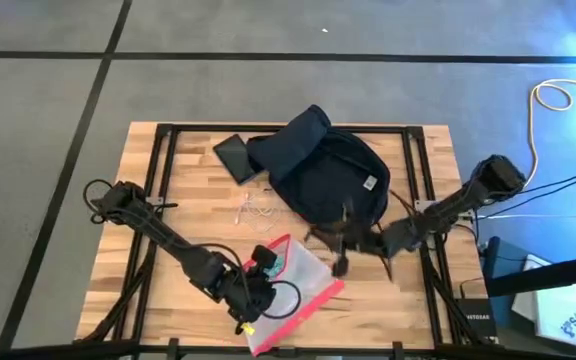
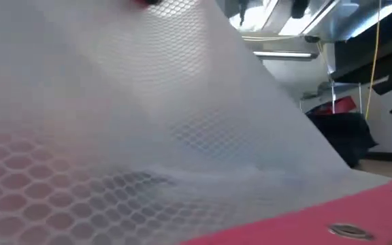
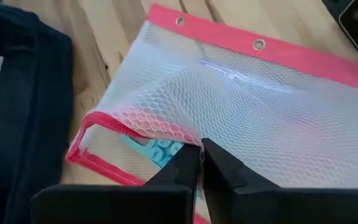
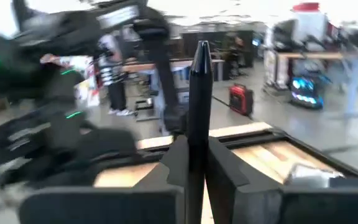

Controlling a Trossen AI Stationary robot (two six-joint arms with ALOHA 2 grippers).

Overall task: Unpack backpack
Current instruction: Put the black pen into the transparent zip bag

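The dark navy backpack (image 1: 323, 172) lies on its back at the table's far middle. A clear mesh pouch with red edges (image 1: 303, 288) sits near the front edge with something teal (image 3: 160, 149) inside, and it fills the low view (image 2: 148, 122). My left gripper (image 1: 266, 270) is shut on the pouch. My right gripper (image 1: 343, 250) hovers between backpack and pouch, shut on a black pen (image 4: 200, 68). My left gripper pinches the pouch's mesh wall (image 3: 188, 142) between its two fingers, right beside the red zip edge (image 3: 114, 121). That end is raised, so the mesh slopes down to the red eyelet edge (image 2: 349, 224), which lies on the table. My right gripper pinches the black pen's lower part (image 4: 195, 146) between its two fingers. The pen lies along the fingers and sticks out past their tips. It is held clear of the table.
A flat dark case (image 1: 236, 155) lies at the backpack's left. A thin white cable (image 1: 253, 208) is loose on the wood in front of it. The table's left half (image 1: 158, 240) holds my left arm.
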